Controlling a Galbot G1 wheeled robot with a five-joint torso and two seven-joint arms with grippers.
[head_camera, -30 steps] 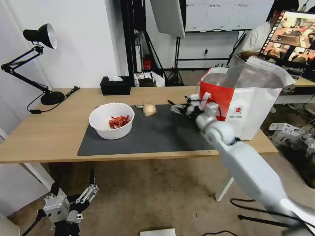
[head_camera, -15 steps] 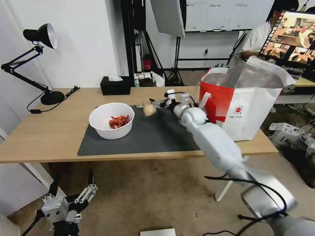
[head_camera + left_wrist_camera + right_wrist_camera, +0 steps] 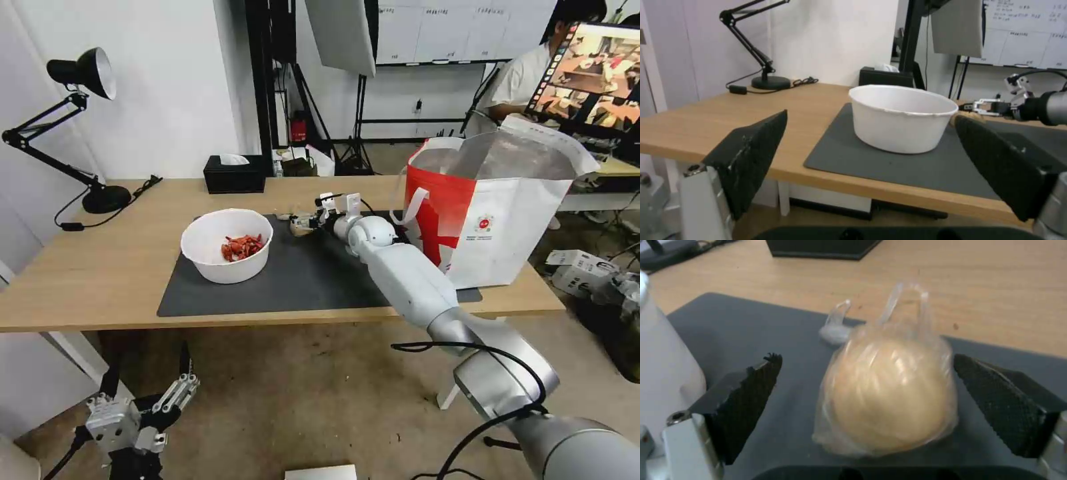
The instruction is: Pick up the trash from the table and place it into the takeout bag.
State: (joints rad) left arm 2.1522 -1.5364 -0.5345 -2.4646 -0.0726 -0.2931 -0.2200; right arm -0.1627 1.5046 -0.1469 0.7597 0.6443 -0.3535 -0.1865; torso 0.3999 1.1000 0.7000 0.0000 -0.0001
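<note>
The right gripper (image 3: 865, 396) reaches across the mat (image 3: 313, 280) with its jaws spread wide on either side of the small bag (image 3: 889, 390), which lies on the mat's far edge, and neither pad touches it. The bowl (image 3: 227, 245) of red scraps sits on the mat to the left, and the takeout bag (image 3: 497, 207) stands open at the table's (image 3: 100, 267) right end. The left gripper (image 3: 143, 400) is held level in front of the table, jaws open and empty.

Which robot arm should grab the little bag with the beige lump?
The right. Its gripper already has open jaws on either side of the small clear bag on the mat. The left gripper is held level in front of the table.
</note>
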